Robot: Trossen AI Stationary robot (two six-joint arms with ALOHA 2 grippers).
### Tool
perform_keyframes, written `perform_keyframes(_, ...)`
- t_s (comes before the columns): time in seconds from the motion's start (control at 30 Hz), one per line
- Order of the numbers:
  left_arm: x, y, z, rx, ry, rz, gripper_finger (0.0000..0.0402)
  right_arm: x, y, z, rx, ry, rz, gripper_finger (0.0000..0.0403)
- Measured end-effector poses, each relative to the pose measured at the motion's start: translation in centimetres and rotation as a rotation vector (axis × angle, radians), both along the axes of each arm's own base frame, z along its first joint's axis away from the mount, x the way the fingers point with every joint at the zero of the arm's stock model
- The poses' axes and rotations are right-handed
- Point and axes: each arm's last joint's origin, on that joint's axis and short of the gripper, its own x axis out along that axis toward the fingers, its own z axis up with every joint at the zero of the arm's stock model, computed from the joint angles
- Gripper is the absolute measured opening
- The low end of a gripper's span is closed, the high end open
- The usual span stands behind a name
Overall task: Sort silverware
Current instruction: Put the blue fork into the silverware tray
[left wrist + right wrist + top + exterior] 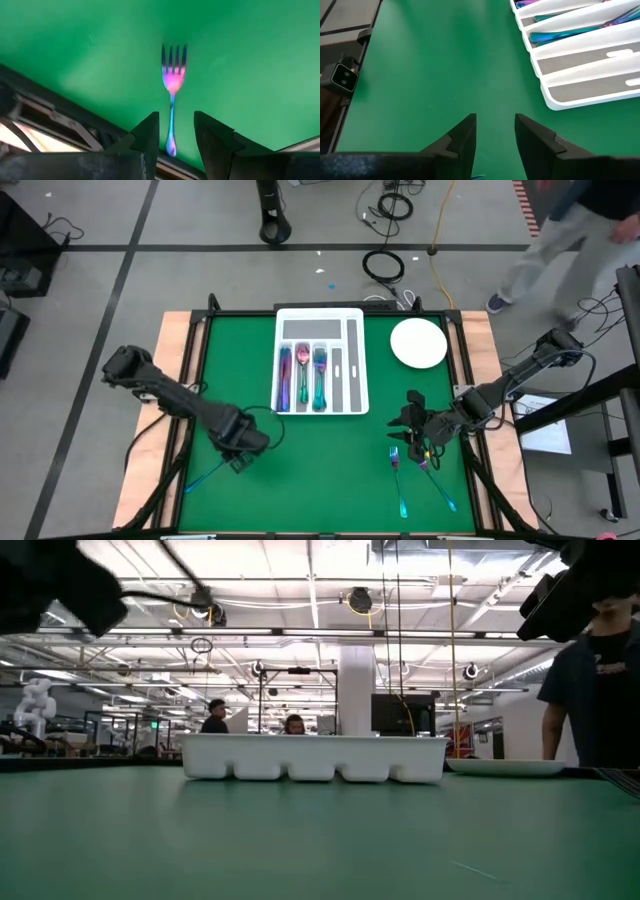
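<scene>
While the left pincer [174, 131] hovered with its jaws apart above the near-left part of the green table [320, 470], a fork [172, 85] lay flat on the mat just beyond its fingertips, the handle end between the two dark fingers [147, 135] and the tines pointing away; nothing was gripped. From above, that fork [205, 474] showed as a thin teal line beside the left arm. The right pincer [410, 420] hung over the near-right part of the table, jaws likewise parted and empty, with a fork [397, 475] and another slim iridescent piece [437, 485] lying just in front of it. Farther back, the white compartmented tray [350, 370] held several iridescent pieces [303, 375] in its left slots. A round white plate [418, 343] sat to the tray's right. A person [570, 240] stood beyond the table's far-right corner.
</scene>
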Motion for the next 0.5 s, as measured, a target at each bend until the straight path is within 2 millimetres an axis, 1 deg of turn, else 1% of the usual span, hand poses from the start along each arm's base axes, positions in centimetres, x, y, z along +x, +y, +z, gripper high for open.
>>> perform_keyframes(0.17,-1.6,-1.2,-1.7,-0.011,0.078,0.042,0.0125,0.0,0.0,0.0,0.000,-0.001,0.000,0.0125)
perform_keyframes(0.4,-2.4,-3.1,-3.2,-0.053,0.018,0.001,0.0125,0.0,0.0,0.0,0.000,-0.001,-0.001,0.0125)
perform_keyframes(0.5,-3.0,-3.5,-3.7,-0.038,0.039,-0.017,0.0125,0.0,0.0,0.0,0.000,-0.001,-0.001,0.0125)
